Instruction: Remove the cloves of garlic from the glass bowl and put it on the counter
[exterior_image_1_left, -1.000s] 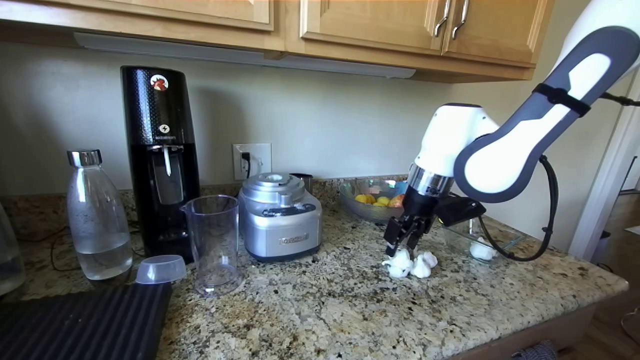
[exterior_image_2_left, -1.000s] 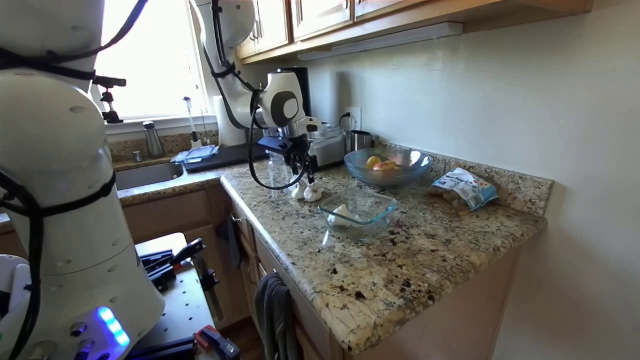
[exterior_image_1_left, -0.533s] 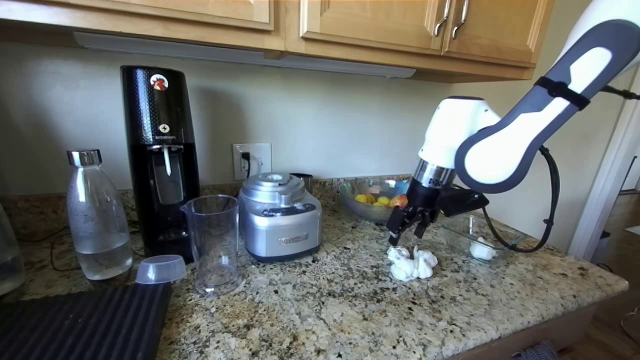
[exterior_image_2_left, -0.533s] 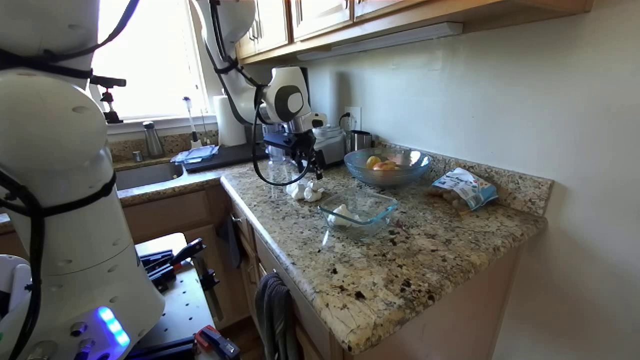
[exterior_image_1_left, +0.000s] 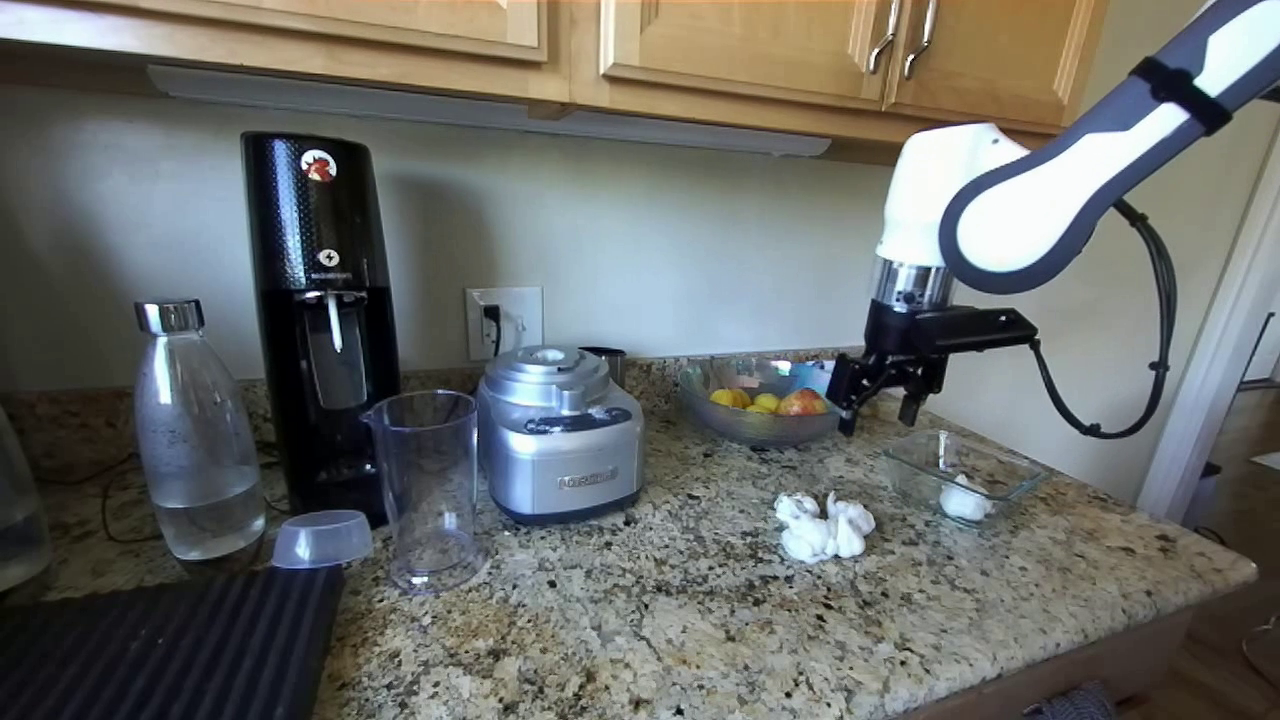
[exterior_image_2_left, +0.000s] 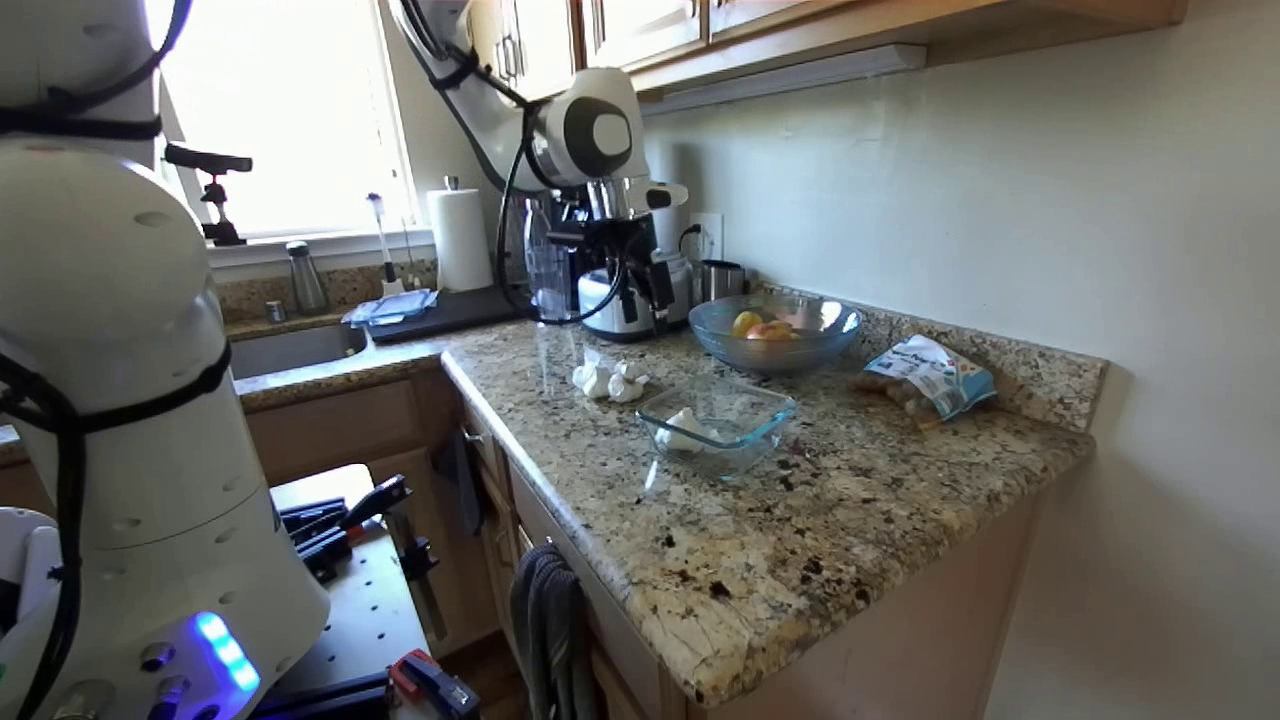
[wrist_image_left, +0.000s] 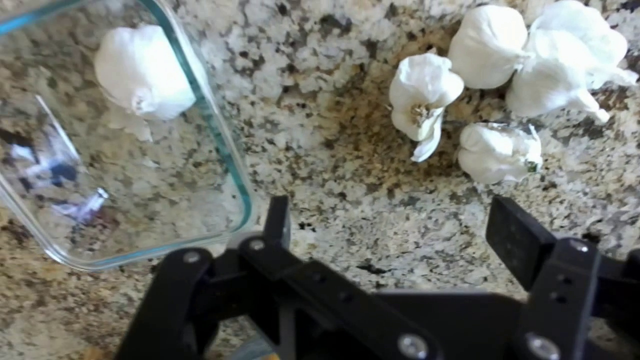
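Observation:
One white garlic lump (wrist_image_left: 142, 70) lies in the small clear glass bowl (exterior_image_2_left: 735, 443), against the wall nearest the other garlic. A cluster of several more garlic lumps (exterior_image_1_left: 825, 528) rests on the speckled granite counter (exterior_image_1_left: 640, 620) beside the bowl, touching or close together. My gripper (exterior_image_1_left: 878, 415) hangs well above the counter, higher than both the bowl and the cluster. In the wrist view the gripper (wrist_image_left: 387, 215) is open, its fingers (wrist_image_left: 517, 240) wide apart with only bare granite seen between them. The bowl appears at the left of that view, the cluster at upper right.
Behind the gripper stands a larger glass bowl (exterior_image_2_left: 770, 355) of fruit by the wall. A silver appliance base (exterior_image_1_left: 565, 470) and a clear pitcher (exterior_image_1_left: 425, 490) are farther along. A bag (exterior_image_2_left: 930, 375) lies near the wall. Wooden cabinets (exterior_image_1_left: 750, 50) overhang the counter.
From right at the garlic cluster, my gripper has risen, drawn back toward the bowl and spread its fingers. The garlic there shifted slightly as they left, then stayed put.

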